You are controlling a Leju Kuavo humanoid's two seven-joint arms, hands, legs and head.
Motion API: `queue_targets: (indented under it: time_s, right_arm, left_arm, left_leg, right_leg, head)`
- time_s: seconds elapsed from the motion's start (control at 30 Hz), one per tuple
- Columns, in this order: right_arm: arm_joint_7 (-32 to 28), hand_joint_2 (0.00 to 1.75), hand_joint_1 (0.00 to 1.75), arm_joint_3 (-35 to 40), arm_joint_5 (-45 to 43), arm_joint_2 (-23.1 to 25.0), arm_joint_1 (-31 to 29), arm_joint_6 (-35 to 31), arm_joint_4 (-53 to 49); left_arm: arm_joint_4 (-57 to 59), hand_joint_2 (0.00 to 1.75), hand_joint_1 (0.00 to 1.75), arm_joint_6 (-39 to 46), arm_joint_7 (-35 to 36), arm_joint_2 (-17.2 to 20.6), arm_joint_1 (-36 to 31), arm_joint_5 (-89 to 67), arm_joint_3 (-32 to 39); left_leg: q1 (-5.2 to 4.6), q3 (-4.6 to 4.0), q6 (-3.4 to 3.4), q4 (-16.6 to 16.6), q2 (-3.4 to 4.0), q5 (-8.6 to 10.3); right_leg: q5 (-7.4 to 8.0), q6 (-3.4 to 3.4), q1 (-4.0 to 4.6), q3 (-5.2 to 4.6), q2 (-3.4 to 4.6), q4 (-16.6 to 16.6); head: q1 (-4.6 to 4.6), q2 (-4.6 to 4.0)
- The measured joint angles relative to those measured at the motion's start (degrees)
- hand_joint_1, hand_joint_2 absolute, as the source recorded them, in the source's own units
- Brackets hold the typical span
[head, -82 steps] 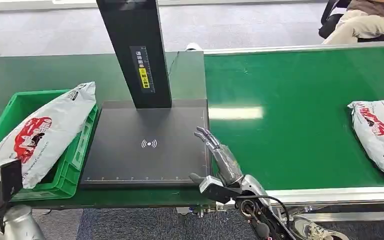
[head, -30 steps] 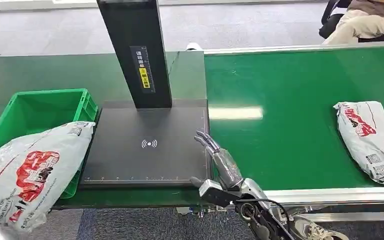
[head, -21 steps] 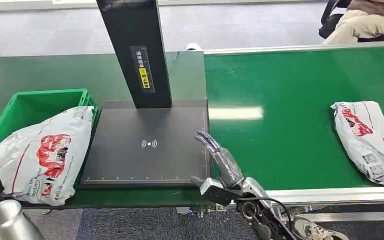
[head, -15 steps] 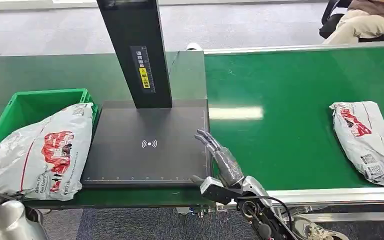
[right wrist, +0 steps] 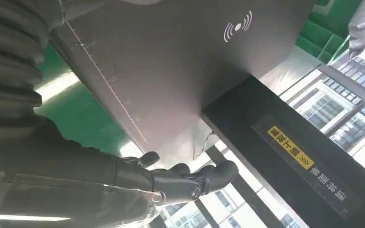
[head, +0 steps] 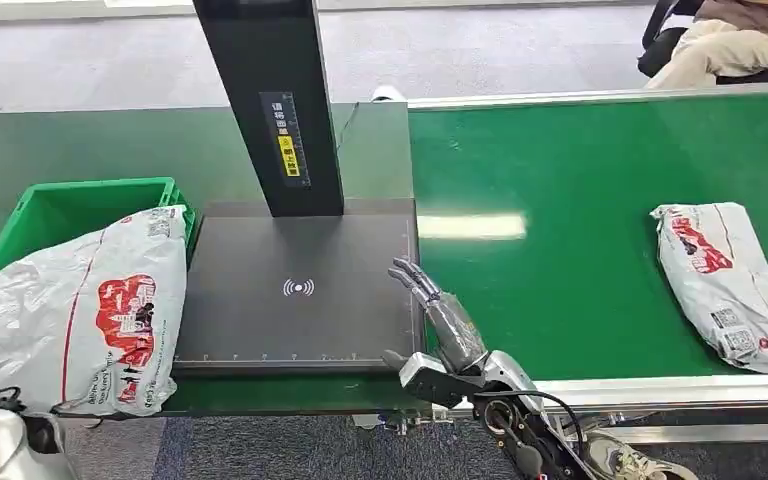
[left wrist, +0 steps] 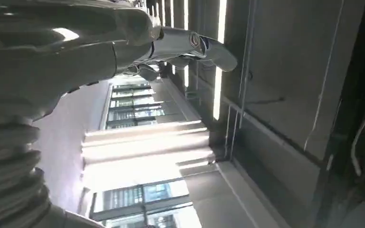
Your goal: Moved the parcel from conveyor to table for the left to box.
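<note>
Off to the far side of our right hand (head: 438, 318), well apart from it across the green belt, lies the parcel on the conveyor (head: 724, 283), a grey bag with red print resting flat near the belt's near edge. Our right hand holds nothing: its fingers are stretched forward and slightly apart, hovering at the seam where the dark scanner pad (head: 295, 290) meets the conveyor (head: 580, 250). From the right wrist, those dark fingers (right wrist: 190, 179) reach out over the pad's ruled edge, with the black post (head: 270, 100) rising beyond them.

On the other side of the pad from that hand, a second grey bag (head: 85, 315) sits at the front of the green crate (head: 70, 205), leaning over its near rim rather than lying down inside. Our left arm shows low beside it, but the bag hides the hand there. From the left wrist, our left hand (left wrist: 123, 38) points up toward ceiling lights, and it is free of the bag.

We judge the boxing step on the left to be nearly finished, and the fetch step on the right not yet begun. Next, the right hand would need to reach out along the belt to the waiting parcel, close on its soft bulk, and bring it back to the pad.
</note>
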Motion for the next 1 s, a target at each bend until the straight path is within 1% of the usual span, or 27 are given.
queue_targets:
  time_s: [0.1, 0.23, 0.33, 0.47, 0.57, 0.67, 0.73, 0.8, 0.87, 1.0]
  right_arm:
    - [0.1, 1.75, 0.0, 0.0, 0.0, 0.0, 0.0, -0.2, 0.0]
    - [0.3, 1.75, 0.0, -0.1, 0.0, 0.0, 0.1, -0.3, -0.2]
    - [0.3, 1.75, 0.0, -0.2, 0.0, 0.0, 0.1, -0.4, -0.5]
    - [0.3, 1.75, 0.0, -0.3, 0.0, 0.0, 0.2, -0.4, -0.7]
    - [0.3, 1.75, 0.0, -0.8, 0.0, 0.0, 0.2, -0.4, -1.1]
    - [-0.4, 1.75, 0.0, -1.8, -0.6, 0.0, 0.2, -0.4, -1.6]
    - [-1.4, 1.75, 0.0, -2.6, -2.2, 0.0, 0.4, 0.0, -2.1]
    - [-2.5, 1.75, 0.0, -3.6, -5.0, 0.2, 0.6, 1.6, -3.1]
    - [-2.8, 1.75, 0.0, -4.3, -6.5, 0.4, 1.0, 3.1, -4.2]
    - [-3.5, 1.75, 0.0, -5.6, -10.1, 1.1, 1.8, 7.0, -5.8]
  left_arm:
    - [-3.3, 1.75, 0.0, 0.0, 0.0, 0.4, 2.0, 5.4, -2.2]
    - [-5.6, 1.75, 0.0, -0.4, 0.0, 2.8, 5.9, 12.1, -10.1]
    - [-6.1, 1.75, 0.0, -0.9, 0.0, 4.5, 7.6, 13.2, -15.5]
    - [-6.5, 1.75, 0.0, -2.7, 0.0, 6.0, 8.8, 14.3, -18.9]
    - [-6.1, 1.75, 0.0, -11.3, 0.0, 7.0, 9.8, 15.4, -21.9]
    - [-4.8, 1.75, 0.0, -29.4, 1.4, 7.7, 11.1, 16.5, -25.3]
    - [-3.9, 1.75, 0.0, -37.2, 3.0, 8.1, 11.6, 16.3, -27.1]
    - [-2.3, 1.75, 0.0, -44.4, 4.7, 8.3, 12.3, 17.7, -29.1]
    - [-0.9, 1.75, 0.0, -48.9, 5.6, 8.3, 12.7, 18.2, -30.7]
    - [2.3, 1.75, 0.0, -53.6, 6.6, 8.4, 13.1, 16.8, -34.3]
  left_leg:
    - [0.0, 0.0, 0.0, 0.0, 0.0, -0.01]
    - [0.0, 0.0, 0.01, 0.0, 0.0, -0.02]
    - [0.0, 0.02, 0.01, 0.0, 0.01, -0.02]
    - [0.0, 0.04, 0.01, 0.0, 0.0, -0.01]
    - [0.0, 0.04, 0.01, 0.0, 0.01, -0.01]
    - [-0.02, 0.02, 0.02, 0.0, 0.03, -0.02]
    - [-0.05, 0.03, 0.03, 0.0, 0.03, -0.03]
    - [-0.04, 0.03, 0.04, 0.0, 0.03, -0.04]
    - [-0.04, 0.02, 0.03, 0.0, 0.03, -0.04]
    - [-0.04, 0.02, 0.03, 0.0, 0.03, -0.04]
  right_leg:
    - [-0.01, 0.0, 0.0, -0.02, 0.0, 0.0]
    - [-0.01, 0.01, 0.0, -0.02, 0.0, 0.0]
    - [0.0, 0.0, 0.0, 0.01, 0.0, 0.0]
    - [0.0, 0.0, 0.0, 0.01, 0.0, 0.0]
    - [0.0, 0.01, 0.0, -0.01, 0.0, 0.0]
    - [0.0, 0.01, -0.03, -0.01, 0.0, 0.0]
    - [0.0, 0.01, -0.06, -0.01, 0.0, 0.0]
    - [0.0, 0.01, -0.05, -0.03, 0.0, 0.0]
    - [-0.01, 0.01, -0.05, -0.05, 0.0, 0.0]
    - [-0.01, 0.01, -0.04, -0.04, 0.0, 0.0]
  head:
    - [0.0, 0.0]
    - [0.0, 0.0]
    - [0.0, 0.0]
    - [0.0, 0.0]
    - [0.02, 0.0]
    - [0.02, 0.0]
    - [0.0, 0.0]
    - [0.0, 0.0]
    - [0.0, 0.0]
    - [-0.02, 0.0]
